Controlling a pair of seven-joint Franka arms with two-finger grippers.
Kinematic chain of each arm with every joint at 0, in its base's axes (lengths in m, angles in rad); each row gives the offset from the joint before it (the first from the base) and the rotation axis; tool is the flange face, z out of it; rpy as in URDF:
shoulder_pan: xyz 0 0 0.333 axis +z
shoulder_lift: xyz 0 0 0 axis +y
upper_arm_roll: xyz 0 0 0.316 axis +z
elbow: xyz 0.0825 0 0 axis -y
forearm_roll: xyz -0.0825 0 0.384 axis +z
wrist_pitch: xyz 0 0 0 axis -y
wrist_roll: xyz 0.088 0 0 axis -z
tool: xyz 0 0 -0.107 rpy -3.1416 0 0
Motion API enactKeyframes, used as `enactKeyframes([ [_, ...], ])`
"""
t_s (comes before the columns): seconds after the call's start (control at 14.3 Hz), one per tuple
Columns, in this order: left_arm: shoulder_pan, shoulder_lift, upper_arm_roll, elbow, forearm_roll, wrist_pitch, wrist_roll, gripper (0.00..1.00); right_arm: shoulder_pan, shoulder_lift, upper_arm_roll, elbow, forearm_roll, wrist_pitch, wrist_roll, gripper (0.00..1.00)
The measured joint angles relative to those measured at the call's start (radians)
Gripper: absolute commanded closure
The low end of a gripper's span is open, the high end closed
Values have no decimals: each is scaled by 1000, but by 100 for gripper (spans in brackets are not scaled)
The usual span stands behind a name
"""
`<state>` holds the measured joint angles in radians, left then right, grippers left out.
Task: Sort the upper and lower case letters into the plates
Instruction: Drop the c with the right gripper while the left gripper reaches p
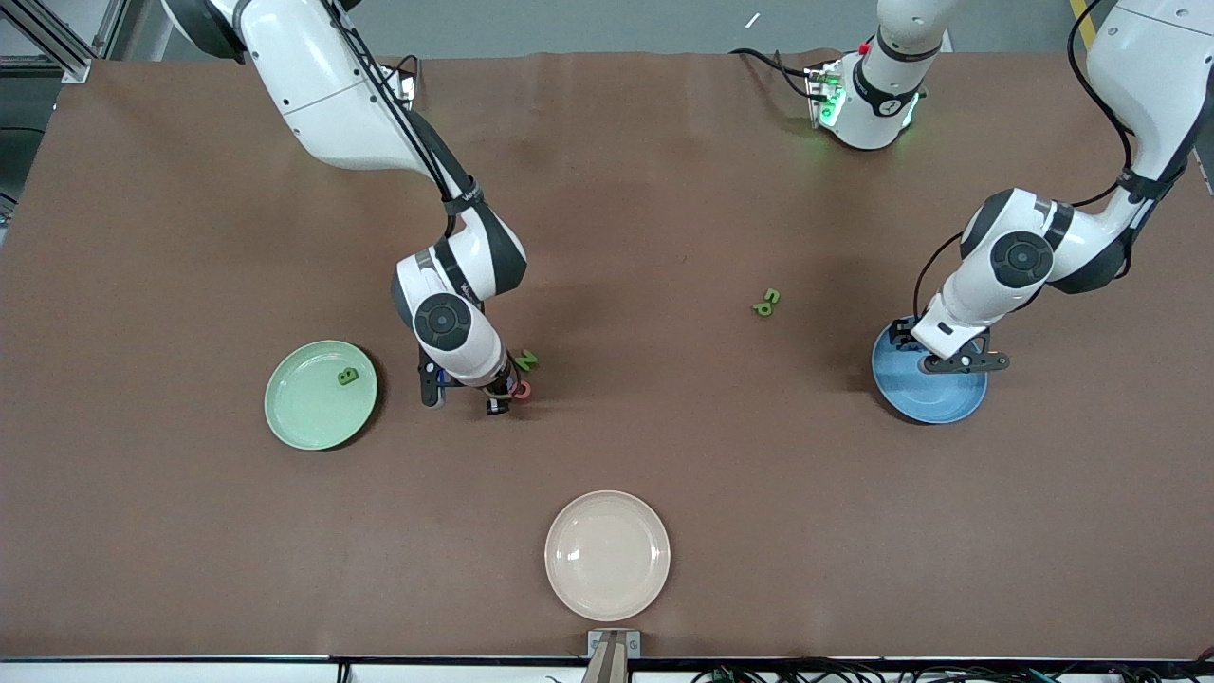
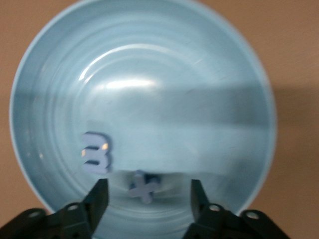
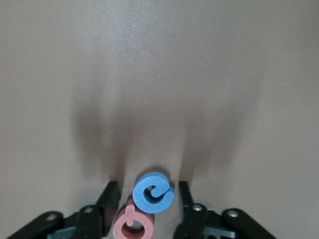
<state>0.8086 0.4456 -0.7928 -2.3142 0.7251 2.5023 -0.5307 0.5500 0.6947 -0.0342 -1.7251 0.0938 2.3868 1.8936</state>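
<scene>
Left gripper hangs released over the blue plate, x dropped in. Right gripper straddles the blue G, not clamped yet; next it should squeeze and lift.

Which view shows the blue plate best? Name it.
The left wrist view: the blue plate fills it, two letters inside. The front view shows it small, half covered by the left gripper. The right wrist view misses it.
</scene>
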Motion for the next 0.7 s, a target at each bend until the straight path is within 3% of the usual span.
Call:
enactKeyframes([
  [0.07,1,0,-26,8,0,0,-1,1,0,0,0,0,0,0,0,68],
  [0.21,1,-1,-89,30,0,0,-3,0,0,0,0,1,0,1,0,92],
  [0.28,0,-1,-121,41,0,-1,-4,0,0,0,0,1,0,1,0,98],
  [0.49,-37,-1,-188,61,-7,-44,-64,0,-2,0,-6,1,0,0,-1,100],
  [0.7,-145,4,-193,63,-56,-63,-182,0,-31,-14,-19,14,-1,-66,-85,100],
])
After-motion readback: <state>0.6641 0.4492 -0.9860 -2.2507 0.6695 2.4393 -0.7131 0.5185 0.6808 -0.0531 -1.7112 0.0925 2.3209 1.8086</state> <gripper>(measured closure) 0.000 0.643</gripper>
